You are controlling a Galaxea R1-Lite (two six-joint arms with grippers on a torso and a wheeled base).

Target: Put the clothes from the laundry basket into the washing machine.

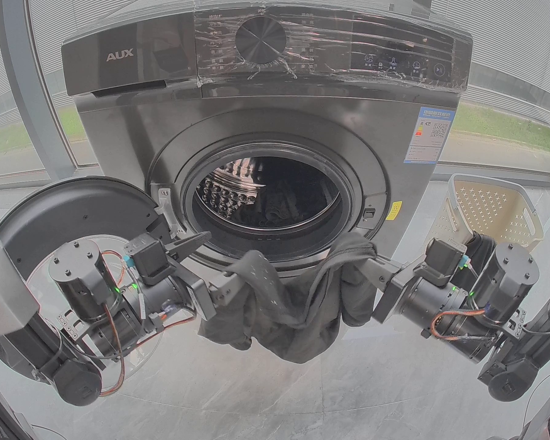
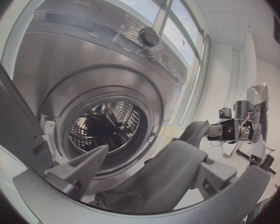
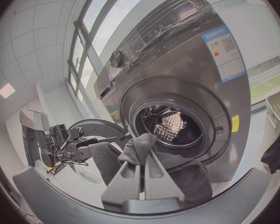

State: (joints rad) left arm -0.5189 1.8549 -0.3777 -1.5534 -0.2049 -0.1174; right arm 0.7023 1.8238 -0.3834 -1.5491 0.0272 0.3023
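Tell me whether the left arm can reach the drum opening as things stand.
Probably yes: the door is swung aside, and the drum opening lies clear just ahead of the left gripper. The dark garment strung to the right gripper may tug.

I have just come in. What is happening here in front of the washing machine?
The robot holds a dark grey garment between its two grippers, in front of the washing machine, whose door stands open. The right gripper is shut on one end; the left gripper is open, the other end draped over one finger. The garment sags below the drum opening, not yet inside. The laundry basket stands at the robot's right, a dark cloth over its rim.
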